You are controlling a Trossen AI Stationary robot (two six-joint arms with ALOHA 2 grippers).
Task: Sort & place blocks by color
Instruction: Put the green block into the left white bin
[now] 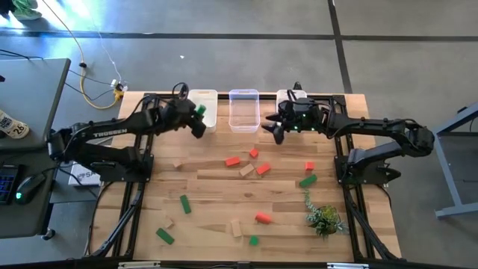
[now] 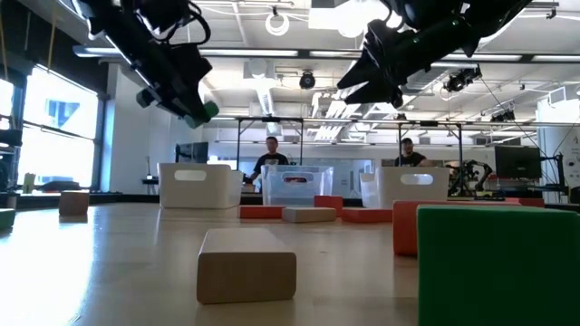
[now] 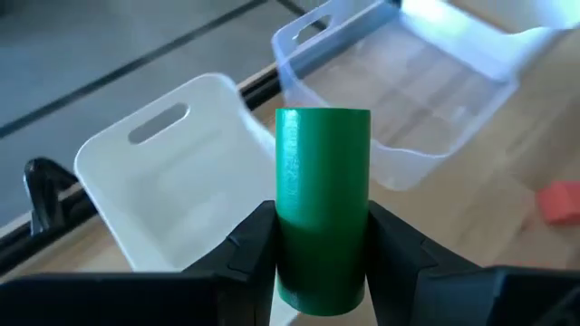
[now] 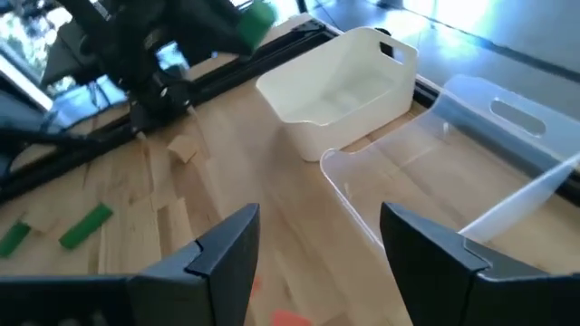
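Left gripper (image 3: 322,258): clamped on a green wooden cylinder (image 3: 322,208), raised off the table beside the opaque white plastic bin (image 1: 203,108).
Right gripper (image 4: 317,249): fingers spread apart, holding nothing, raised near the clear plastic bin (image 1: 244,109).
Third bin (image 1: 287,97): white, partly hidden under the right arm.
Other blocks: red, green and pale wood pieces scattered across the slatted wooden table (image 1: 209,202).
Small green artificial plant (image 1: 325,218): on the table's right side.

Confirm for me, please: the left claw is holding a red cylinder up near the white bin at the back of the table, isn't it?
Not quite: the cylinder is green, not red. The left wrist view shows it clamped upright in the left claw, and the high view shows that claw near the white bin at the back of the table. The rest is right.
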